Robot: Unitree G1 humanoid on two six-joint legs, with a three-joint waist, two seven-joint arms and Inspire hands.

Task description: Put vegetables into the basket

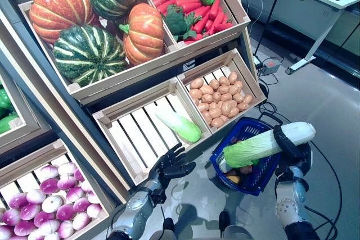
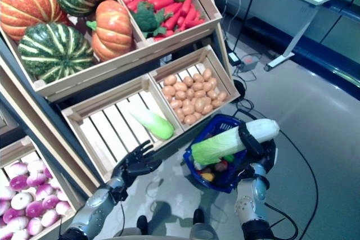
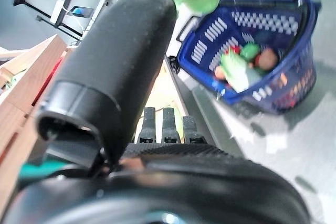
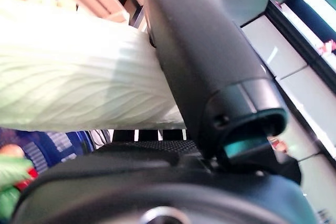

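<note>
1. While the right hand (image 1: pixel 292 153) hung above the blue basket (image 1: pixel 222 158) on the floor, its fingers and thumb were curled round the pale stem end of a long cabbage (image 1: pixel 264 144), held nearly level with the leafy green end out over the basket's opening.
2. The basket already held another long cabbage and a few small vegetables; which kinds could not be made out.
3. The left hand (image 1: pixel 171 167) was empty, fingers spread wide, in front of the lower slatted crate (image 1: pixel 121 139) and near a third cabbage (image 1: pixel 180 126) lying in it.
4. Handling, as a judgement: the cabbage looked light and soft, probably a plush or foam model, so it should squash rather than break. The pale stem end looked firmer and gave the better hold; the leafy end would likely flop.
5. Being longer than the basket seemed wide, it would probably need tipping leaf-end down to go in.
6. Neighbouring crates held potatoes (image 1: pixel 219 96), pumpkins (image 1: pixel 143 32), carrots (image 1: pixel 205 15) and, lower left, turnips (image 1: pixel 50 198).
</note>
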